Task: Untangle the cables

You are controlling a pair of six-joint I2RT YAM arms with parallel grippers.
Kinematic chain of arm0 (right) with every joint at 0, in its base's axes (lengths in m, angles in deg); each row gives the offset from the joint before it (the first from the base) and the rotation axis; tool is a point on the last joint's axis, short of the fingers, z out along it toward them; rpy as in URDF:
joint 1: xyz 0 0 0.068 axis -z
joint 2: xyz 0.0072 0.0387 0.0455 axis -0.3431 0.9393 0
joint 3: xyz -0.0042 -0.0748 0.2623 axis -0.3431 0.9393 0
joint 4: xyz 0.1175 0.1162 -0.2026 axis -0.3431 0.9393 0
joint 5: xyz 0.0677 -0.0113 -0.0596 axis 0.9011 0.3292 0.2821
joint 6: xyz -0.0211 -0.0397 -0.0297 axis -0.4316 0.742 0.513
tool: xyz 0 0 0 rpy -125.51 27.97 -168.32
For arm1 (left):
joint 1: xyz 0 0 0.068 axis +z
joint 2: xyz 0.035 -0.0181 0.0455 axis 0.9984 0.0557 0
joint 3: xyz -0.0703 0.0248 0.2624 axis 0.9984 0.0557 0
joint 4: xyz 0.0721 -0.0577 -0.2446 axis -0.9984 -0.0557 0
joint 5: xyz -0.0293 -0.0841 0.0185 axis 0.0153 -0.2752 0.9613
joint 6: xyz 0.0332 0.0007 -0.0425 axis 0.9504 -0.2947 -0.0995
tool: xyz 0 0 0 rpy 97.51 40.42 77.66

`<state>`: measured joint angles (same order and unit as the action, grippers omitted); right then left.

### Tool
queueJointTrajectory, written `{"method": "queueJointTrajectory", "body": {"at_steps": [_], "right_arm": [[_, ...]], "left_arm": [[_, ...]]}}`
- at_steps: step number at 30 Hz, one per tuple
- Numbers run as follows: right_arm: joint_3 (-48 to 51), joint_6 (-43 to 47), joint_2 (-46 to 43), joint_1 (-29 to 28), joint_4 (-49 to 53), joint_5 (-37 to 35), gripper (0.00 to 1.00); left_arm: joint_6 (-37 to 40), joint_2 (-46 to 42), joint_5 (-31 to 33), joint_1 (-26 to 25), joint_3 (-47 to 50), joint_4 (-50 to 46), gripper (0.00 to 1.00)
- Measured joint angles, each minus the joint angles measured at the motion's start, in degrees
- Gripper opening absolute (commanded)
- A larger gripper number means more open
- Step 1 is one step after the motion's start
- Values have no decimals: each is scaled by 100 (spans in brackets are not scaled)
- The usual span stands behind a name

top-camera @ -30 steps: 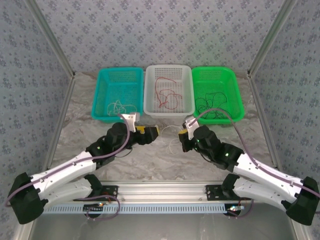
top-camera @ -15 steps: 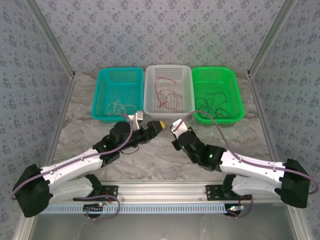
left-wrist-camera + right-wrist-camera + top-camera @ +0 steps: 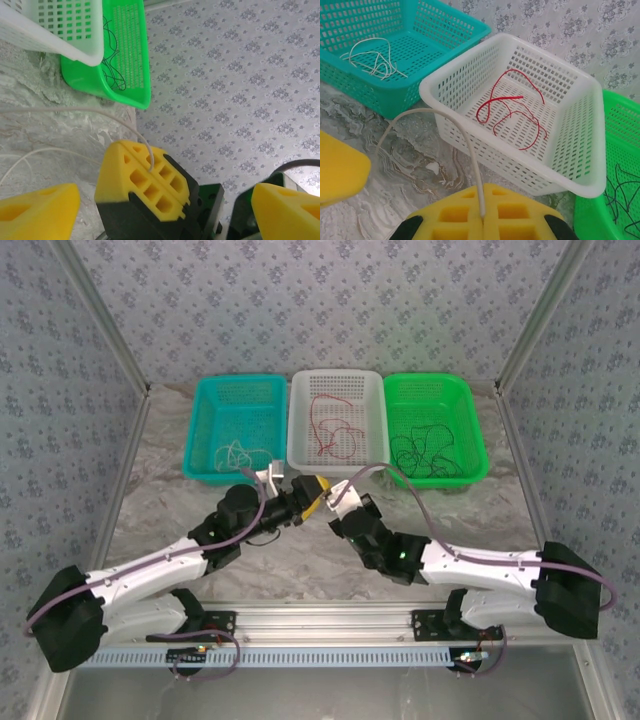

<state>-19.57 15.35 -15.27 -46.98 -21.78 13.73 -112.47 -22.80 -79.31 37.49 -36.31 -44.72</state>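
Both arms met mid-table, just in front of the baskets. The right gripper (image 3: 482,216) was clenched on a thin white cable (image 3: 474,172). Its yellow foam-padded fingers were pressed together w/ the wire pinched in the seam btwn them. From that pinch the cable rose, arched over to the left and dropped toward the grey marble-pattern tabletop (image 3: 425,170), passing just in front of the white basket's near corner. More of it lay slack on the tabletop in the left wrist view.

The left gripper (image 3: 313,495) was spread wide. In its own wrist view its two yellow fingers (image 3: 35,210) sat at opp. sides of the frame. The right gripper's closed tip stood btwn them, clear of both.

Three perforated plastic baskets stood side by side along the far side of the table. The teal rectangular basket (image 3: 380,97) on the left held a small bundle of loose white wires (image 3: 375,62). The white rectangular basket (image 3: 601,140) in the middle held a curled red wire (image 3: 502,99) lying on its floor. The green rectangular basket (image 3: 625,125) on the right held a tangle of black wires (image 3: 420,453). Whether the black strands were one cable or several, couldn't tell.
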Motion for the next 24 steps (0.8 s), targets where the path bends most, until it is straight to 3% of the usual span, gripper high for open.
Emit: {"method": "queueJointTrajectory", "body": {"at_steps": [8, 19, 24], "right_arm": [[157, 13, -275, -323, -396, 297, 0], [538, -168, -846, -341, -227, 1145, 4], [568, -203, -920, -350, -221, 1386, 5]], "left_arm": [[-22, 11, 140, 254, 192, 94, 83], [76, 55, 258, 535, 192, 136, 53], [50, 356, 232, 535, 192, 310, 46]]}}
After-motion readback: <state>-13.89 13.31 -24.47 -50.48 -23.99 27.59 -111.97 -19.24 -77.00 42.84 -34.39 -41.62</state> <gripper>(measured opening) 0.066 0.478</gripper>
